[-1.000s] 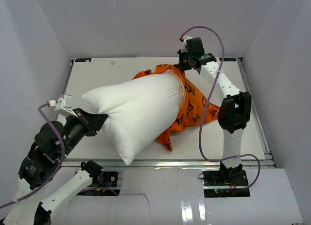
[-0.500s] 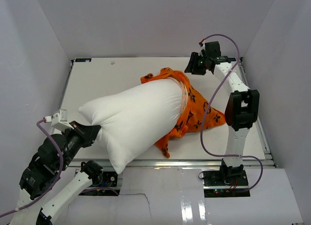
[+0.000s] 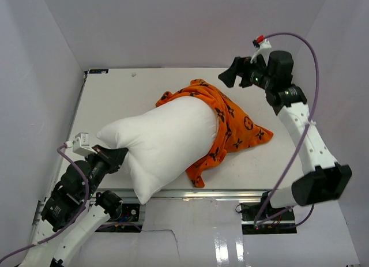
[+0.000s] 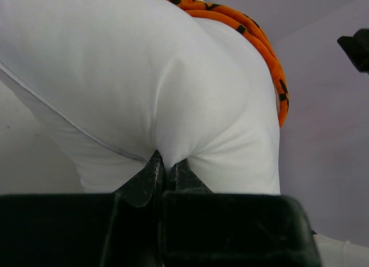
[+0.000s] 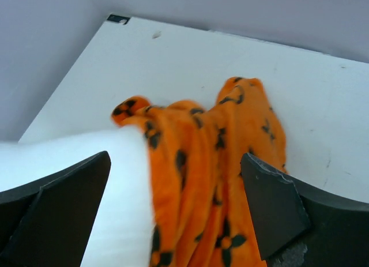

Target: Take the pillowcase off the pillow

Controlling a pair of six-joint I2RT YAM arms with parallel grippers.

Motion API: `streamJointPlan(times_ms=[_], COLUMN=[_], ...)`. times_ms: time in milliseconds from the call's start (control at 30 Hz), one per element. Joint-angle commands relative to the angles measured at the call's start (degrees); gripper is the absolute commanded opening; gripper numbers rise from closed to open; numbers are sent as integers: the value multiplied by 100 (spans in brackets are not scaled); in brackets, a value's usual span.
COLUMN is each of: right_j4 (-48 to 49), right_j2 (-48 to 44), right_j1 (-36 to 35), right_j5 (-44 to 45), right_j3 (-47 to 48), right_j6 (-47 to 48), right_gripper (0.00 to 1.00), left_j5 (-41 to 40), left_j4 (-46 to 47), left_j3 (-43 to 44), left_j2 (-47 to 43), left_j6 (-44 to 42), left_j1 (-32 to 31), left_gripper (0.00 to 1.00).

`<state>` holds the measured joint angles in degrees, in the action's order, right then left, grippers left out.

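Note:
The white pillow (image 3: pixel 167 143) lies across the table's middle, most of it bare. The orange pillowcase (image 3: pixel 233 126) with dark motifs is bunched around its far right end and spreads onto the table. My left gripper (image 3: pixel 118 157) is shut on the middle of the pillow's left end; in the left wrist view the white pillow (image 4: pixel 144 76) bulges over the pinching left gripper (image 4: pixel 165 163), with the pillowcase (image 4: pixel 262 45) as an orange rim behind. My right gripper (image 3: pixel 229 78) hangs open above the table's back right, clear of the cloth. Its view looks down on the pillowcase (image 5: pixel 225 163) and pillow (image 5: pixel 98 180) between the spread right gripper (image 5: pixel 179 192).
White enclosure walls surround the white table (image 3: pixel 127 91). The right arm's purple cable (image 3: pixel 305 76) loops high along the right wall. A metal rail (image 3: pixel 242 192) runs along the table's near edge by the arm bases.
My right gripper let go of the pillowcase, opened wide and rose back to the right. The pillowcase settled on the table. My left arm lowered the pillow's left end.

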<state>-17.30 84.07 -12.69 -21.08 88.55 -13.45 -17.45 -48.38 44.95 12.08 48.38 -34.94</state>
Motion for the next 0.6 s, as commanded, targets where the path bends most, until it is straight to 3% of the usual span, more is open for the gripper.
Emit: streamJointPlan(times_ms=[0,167,233,400,567], right_j4=[306,552,535,236,-45], right_j2=[-943,-2823,-3499,-4442,-4540], right_j1=[-443,-1814,-2281,-2563,-2563], right_j5=[-467,199,794,1501,1984], right_j3=[-1311,-3514,-3984,-5179,-5427], right_j6=[360,572,449,-25,-122], right_gripper=[98,93,93,92,92], left_j5=[304,707,726,919,946], left_j4=[794,1277,1366,1489,1463], left_j3=[-126,-162,56,549,848], left_j2=[93,602,874,1192,1271], left_j6=[163,41,-4,-92,-153], left_j1=[31,22,31,22,31], left_gripper=[0,0,0,0,0])
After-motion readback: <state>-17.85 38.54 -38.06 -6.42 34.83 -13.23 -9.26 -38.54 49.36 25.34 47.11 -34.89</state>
